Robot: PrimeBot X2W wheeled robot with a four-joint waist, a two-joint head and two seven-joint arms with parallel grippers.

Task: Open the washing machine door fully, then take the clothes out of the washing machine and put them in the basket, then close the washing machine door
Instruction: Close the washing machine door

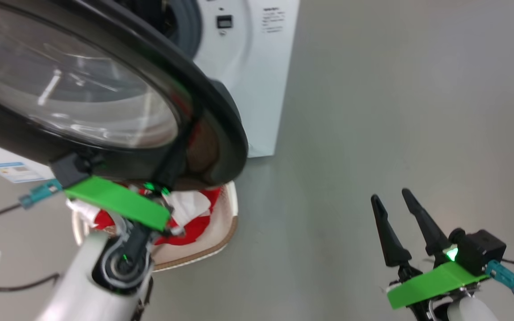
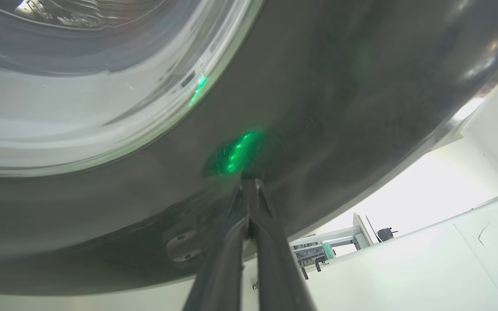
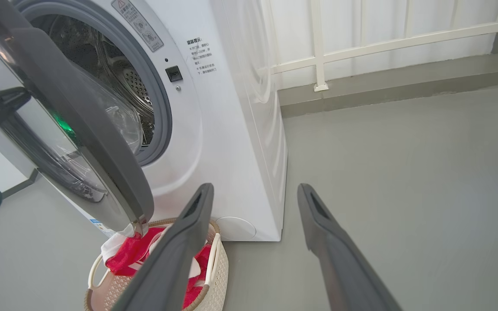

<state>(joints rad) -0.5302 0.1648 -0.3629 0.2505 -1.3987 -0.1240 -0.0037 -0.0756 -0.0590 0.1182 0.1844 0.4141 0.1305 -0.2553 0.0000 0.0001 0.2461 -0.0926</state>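
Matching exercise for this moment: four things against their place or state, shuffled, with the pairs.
1. washing machine door
2. clothes
3. left hand
4. right hand

A. open, over the floor
B. in the basket
C. shut, tips against the door
D. ajar, hanging over the basket

Pairs: 1-D, 2-B, 3-C, 4-A
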